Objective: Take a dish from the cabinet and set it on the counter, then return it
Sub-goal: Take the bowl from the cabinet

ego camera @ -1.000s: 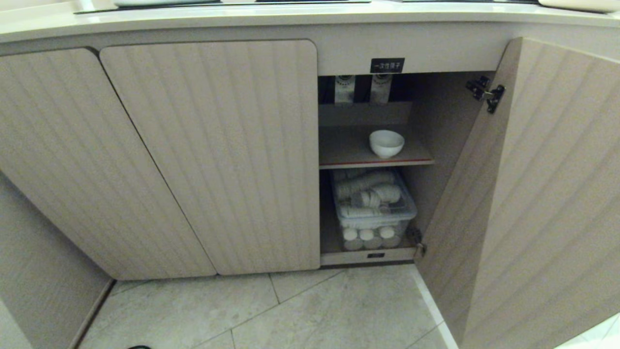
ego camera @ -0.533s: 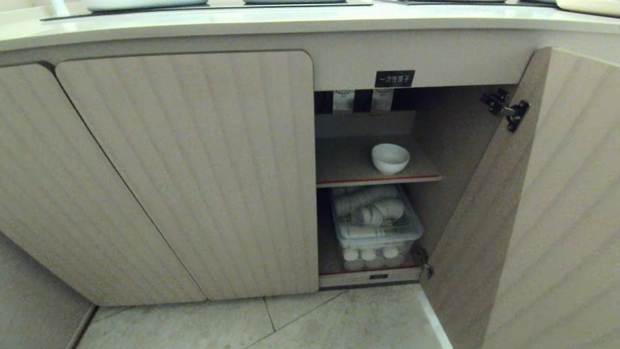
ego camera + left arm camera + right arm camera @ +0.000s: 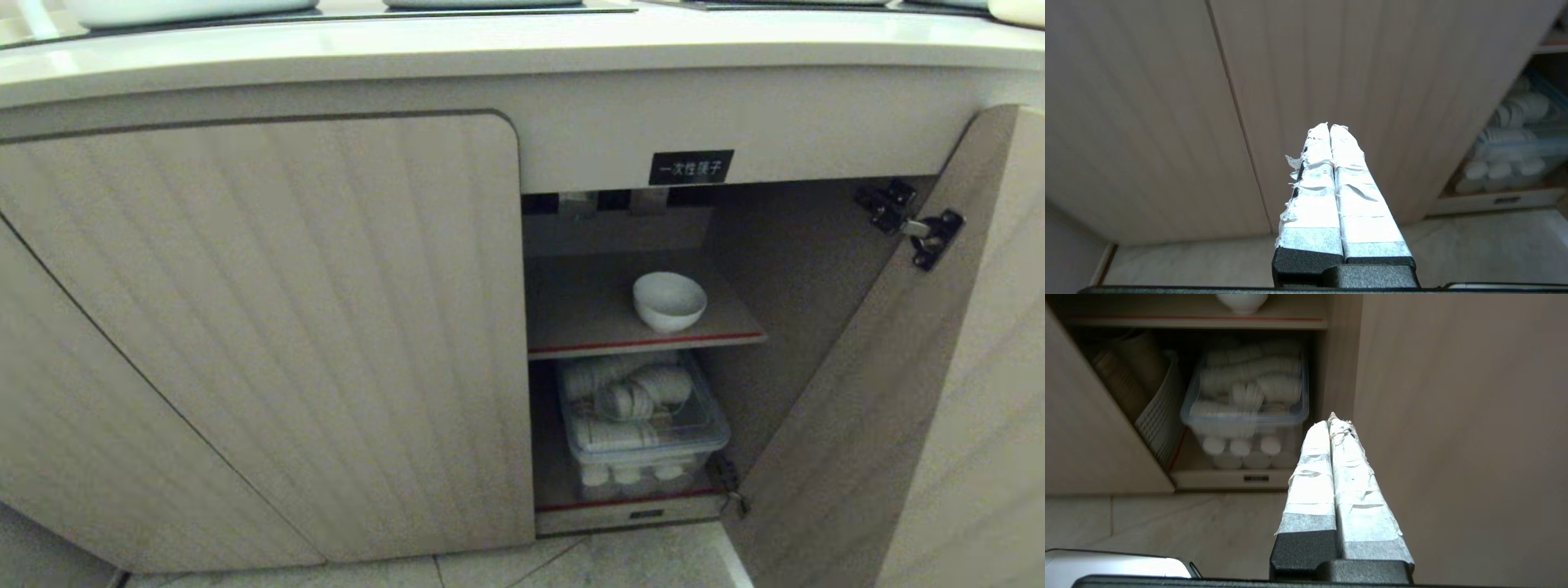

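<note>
Both claws, left claw (image 3: pixel 1329 127) and right claw (image 3: pixel 1332 418), are closed (empty); dish (image 3: pixel 669 300) sits on cabinet (image 3: pixel 269 327) shelf.

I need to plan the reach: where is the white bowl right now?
In the head view, the white bowl sits on the upper shelf of the open cabinet, right of the closed door, above the clear box of cups.

**Gripper appearance, both wrists**

Left gripper (image 3: pixel 1329 126): two long tapered fingers wrapped in white tape, frayed along one edge, on black textured bases. Right gripper (image 3: pixel 1332 419): same build, tape wrinkled, torn at tip.
</note>
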